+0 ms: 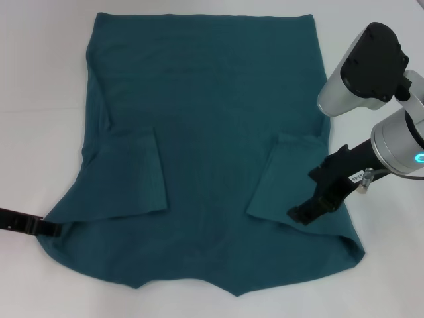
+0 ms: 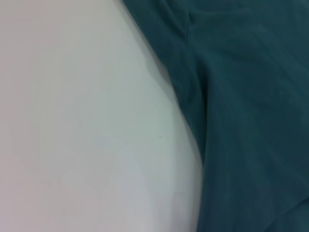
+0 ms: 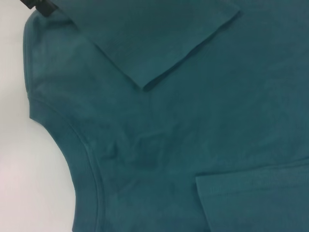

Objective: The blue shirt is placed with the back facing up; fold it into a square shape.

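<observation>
At the blue shirt's [image 1: 212,126] left shoulder corner we see the left gripper [image 1: 50,228] touching the cloth edge; we cannot tell its state. The shirt lies flat on the white worktop [image 1: 40,66], both sleeves folded inward. Our right gripper [image 1: 311,197] hovers above the right sleeve, state unclear.

A plain white surface [image 1: 40,79] carries everything here. The blue shirt [image 1: 205,112] lies directly on it, spread flat with its plain side up. Both short sleeves are folded inward onto the shirt's body, one on each side of its middle. The straight hem lies at the shirt's far edge, the curved neckline at its near edge. Bare white surface shows beyond the shirt's hem and along both its long sides; the cloth is lightly wrinkled near the collar.
</observation>
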Available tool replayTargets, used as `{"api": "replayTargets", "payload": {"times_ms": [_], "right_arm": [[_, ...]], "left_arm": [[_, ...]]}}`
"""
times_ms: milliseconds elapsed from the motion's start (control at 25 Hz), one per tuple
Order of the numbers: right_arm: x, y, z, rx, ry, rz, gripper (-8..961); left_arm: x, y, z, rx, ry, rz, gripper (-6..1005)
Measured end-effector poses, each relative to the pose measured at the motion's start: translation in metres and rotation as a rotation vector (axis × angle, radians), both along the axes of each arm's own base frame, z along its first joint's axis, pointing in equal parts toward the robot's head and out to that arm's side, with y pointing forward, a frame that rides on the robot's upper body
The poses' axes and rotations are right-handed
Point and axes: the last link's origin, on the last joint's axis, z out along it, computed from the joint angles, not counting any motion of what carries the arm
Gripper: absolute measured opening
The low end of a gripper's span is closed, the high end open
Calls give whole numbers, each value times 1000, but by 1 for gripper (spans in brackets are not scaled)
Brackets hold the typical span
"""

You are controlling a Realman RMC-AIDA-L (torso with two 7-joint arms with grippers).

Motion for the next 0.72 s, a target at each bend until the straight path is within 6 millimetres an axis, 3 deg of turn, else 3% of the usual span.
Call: {"api": "replayTargets", "payload": {"times_ms": [720], "right_arm": [[1,0,0,3,1,-3,943]], "left_arm": [[1,0,-6,-20,-21,13,500]]}}
